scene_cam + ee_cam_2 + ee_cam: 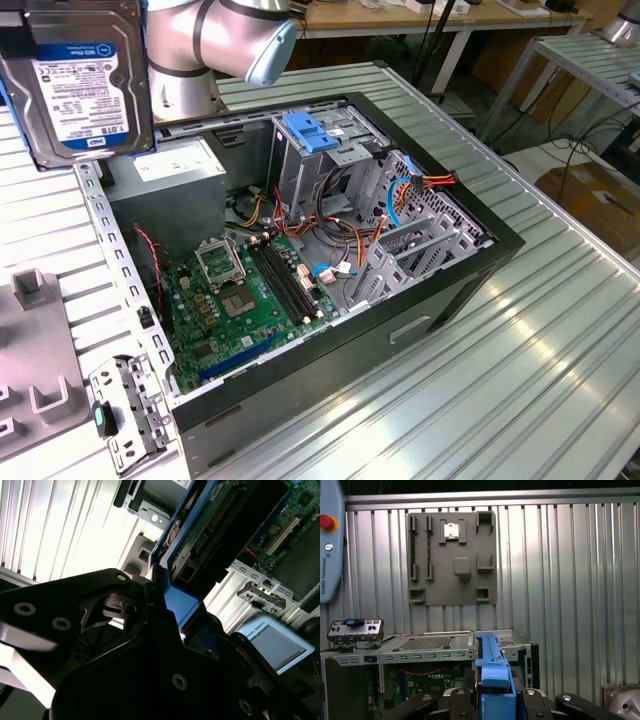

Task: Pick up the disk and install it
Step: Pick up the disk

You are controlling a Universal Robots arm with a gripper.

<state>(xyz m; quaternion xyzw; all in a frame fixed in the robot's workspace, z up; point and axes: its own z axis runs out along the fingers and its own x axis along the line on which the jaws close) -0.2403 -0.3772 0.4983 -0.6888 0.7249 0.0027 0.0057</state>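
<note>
The disk (85,85) hangs in the air at the exterior view's upper left, above the table and beside the open computer case (470,270). Its white-and-blue label faces the camera. In the first wrist view my gripper (492,697) is shut on the disk's blue side rail (492,672), black fingers (457,700) on either side. In the second wrist view the blue rail (182,605) runs out from the gripper (167,617), and the disk's green circuit-board underside (220,525) shows. The metal drive cage with its blue latch (315,135) stands inside the case, to the exterior view's right of the disk.
The case holds a motherboard (245,290), a grey power-supply box (170,170) and loose cables (400,190). A grey fixture board (452,560) lies on the slatted table, and a metal port bracket (125,415) sticks out from the case's rim. A teach pendant (330,540) lies nearby. The arm's elbow (220,35) is behind the case.
</note>
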